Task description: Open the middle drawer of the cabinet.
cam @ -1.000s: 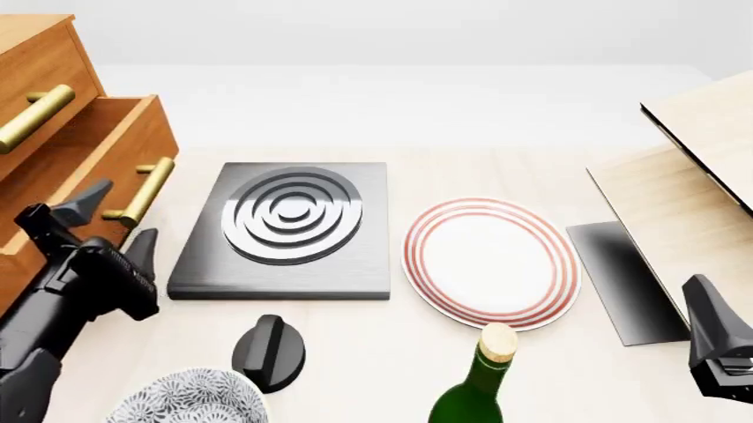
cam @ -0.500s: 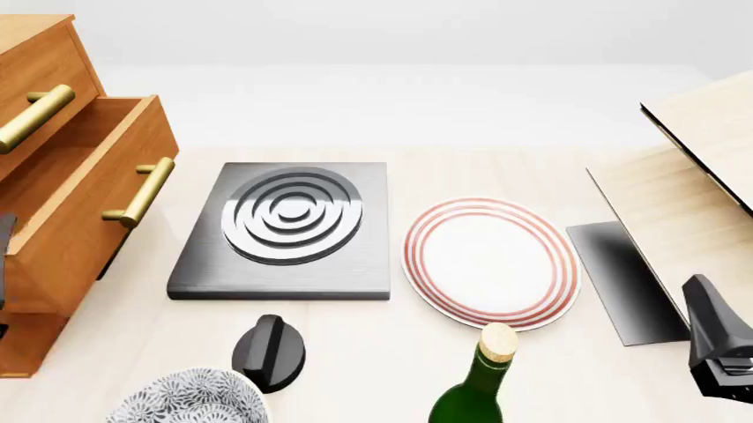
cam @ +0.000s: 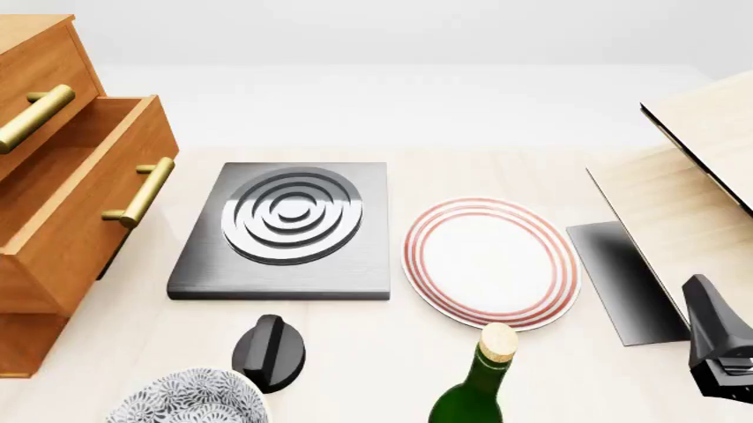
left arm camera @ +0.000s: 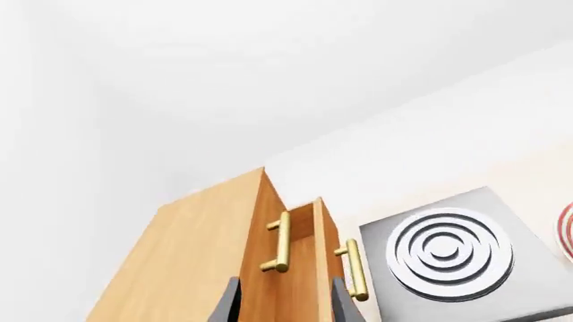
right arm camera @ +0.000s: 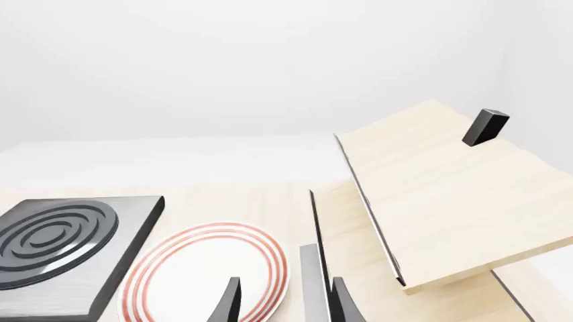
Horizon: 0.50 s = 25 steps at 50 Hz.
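Cabinet (cam: pixel 35 106), large orange-brown wooden chest, sitting at the far left of the light wooden desk (cam: pixel 353 352), cut off by the front view's edge. Middle drawer (cam: pixel 83 203), orange-brown wooden box with a brass bar handle (cam: pixel 141 191), is standing pulled out well past the top drawer front (cam: pixel 30 84), its open inside showing; nothing is touching it. Left gripper (left arm camera: pixel 282 302) is out of the front view; the left wrist view is showing two dark fingers (left arm camera: pixel 228 305) parted wide, empty, pointing at the cabinet from apart. Right gripper (right arm camera: pixel 282 302) is hanging at the front view's lower right, fingers (right arm camera: pixel 231 302) also spread wide and holding nothing, to the right of a white round plate with red rings (cam: pixel 492 262). Dark grey square hob slab with concentric silver rings (cam: pixel 288 229) is lying between drawer and plate, just beside both. Black knob (cam: pixel 268 351), patterned blue-white bowl (cam: pixel 189 401) and green glass bottle with a cork (cam: pixel 480 383) are sitting along the near edge. Light wooden box with a raised lid (cam: pixel 694 176) is sitting on the right.
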### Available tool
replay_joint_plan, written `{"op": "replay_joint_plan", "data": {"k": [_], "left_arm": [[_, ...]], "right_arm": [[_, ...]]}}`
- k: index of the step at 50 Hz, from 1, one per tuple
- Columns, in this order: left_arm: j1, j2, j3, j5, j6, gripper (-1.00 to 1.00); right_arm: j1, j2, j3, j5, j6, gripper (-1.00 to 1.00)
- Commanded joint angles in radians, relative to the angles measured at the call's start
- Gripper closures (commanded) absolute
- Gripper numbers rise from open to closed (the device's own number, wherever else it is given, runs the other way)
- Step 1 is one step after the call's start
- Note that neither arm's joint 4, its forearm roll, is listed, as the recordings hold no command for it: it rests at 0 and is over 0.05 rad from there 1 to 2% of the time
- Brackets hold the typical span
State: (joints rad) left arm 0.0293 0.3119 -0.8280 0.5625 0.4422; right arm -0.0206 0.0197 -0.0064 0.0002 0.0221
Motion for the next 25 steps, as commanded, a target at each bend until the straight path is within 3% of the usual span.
{"op": "replay_joint_plan", "data": {"k": [1, 5, 10, 15, 16, 25], "left_arm": [[-0.043, 0.196, -0.124, 0.074, -0.212, -1.0], [-0.09, 0.292, -0.127, 0.095, -0.313, -1.0], [-0.114, 0.334, -0.115, 0.104, -0.388, -1.0], [-0.101, 0.345, -0.106, 0.111, -0.415, -1.0], [-0.125, 0.365, -0.101, 0.113, -0.452, -1.0], [-0.1, 0.335, -0.094, 0.13, -0.484, -1.0]], "right_arm": [[0.003, -0.002, 0.001, -0.002, -0.004, -1.0], [0.003, -0.002, 0.001, -0.002, -0.004, -1.0], [0.003, -0.002, 0.001, -0.002, -0.004, -1.0], [0.003, -0.002, 0.001, -0.002, -0.004, -1.0], [0.003, -0.002, 0.001, -0.002, -0.004, -1.0], [0.003, -0.002, 0.001, -0.002, -0.003, -1.0]]}}
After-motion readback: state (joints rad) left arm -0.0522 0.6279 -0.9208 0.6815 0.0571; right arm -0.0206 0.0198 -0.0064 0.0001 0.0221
